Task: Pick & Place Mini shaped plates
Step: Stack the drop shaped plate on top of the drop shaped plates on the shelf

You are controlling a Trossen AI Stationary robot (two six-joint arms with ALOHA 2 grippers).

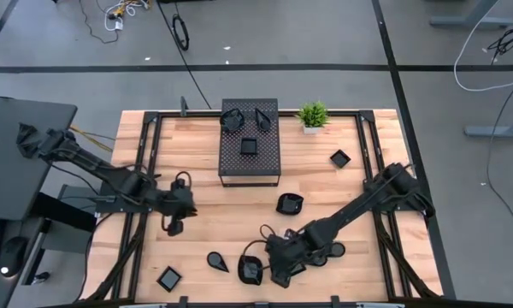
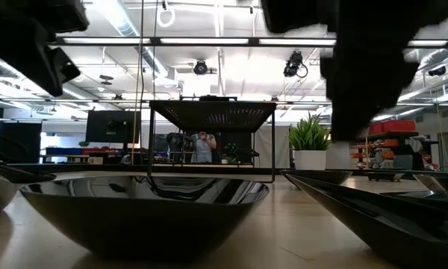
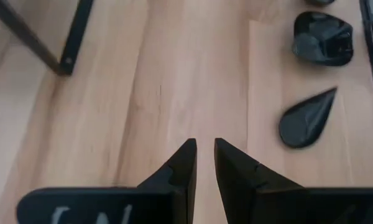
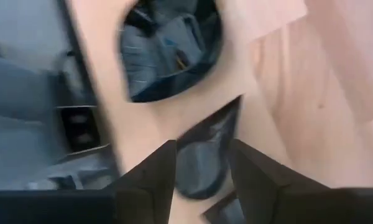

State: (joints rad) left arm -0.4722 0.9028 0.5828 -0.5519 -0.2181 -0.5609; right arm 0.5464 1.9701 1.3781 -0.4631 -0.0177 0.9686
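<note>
Small glossy black plates lie about the wooden table: a teardrop (image 1: 218,260) (image 3: 308,118), a rounded one (image 1: 250,269) (image 4: 171,53), squares (image 1: 168,278) (image 1: 339,157) and another rounded one (image 1: 289,203). Three more sit on top of the black perforated box (image 1: 249,145). My right gripper (image 1: 269,263) (image 4: 202,165) hangs open near the front edge, fingers pointing steeply down above a dark plate with a pointed end (image 4: 205,155). My left gripper (image 1: 173,224) (image 3: 203,149) hovers over bare wood at the left, with only a narrow gap between its fingers and nothing in it. My right gripper is still above the pointed plate's body (image 4: 202,177), which lies on the table. The picture is blurred, but the fingers do not touch it.
The box (image 2: 213,142) stands on thin legs at the table's far middle, a small green potted plant (image 1: 313,115) (image 2: 310,146) to its right. A black frame rail (image 3: 62,37) runs along the left side. Another plate (image 1: 333,249) lies partly under my right arm.
</note>
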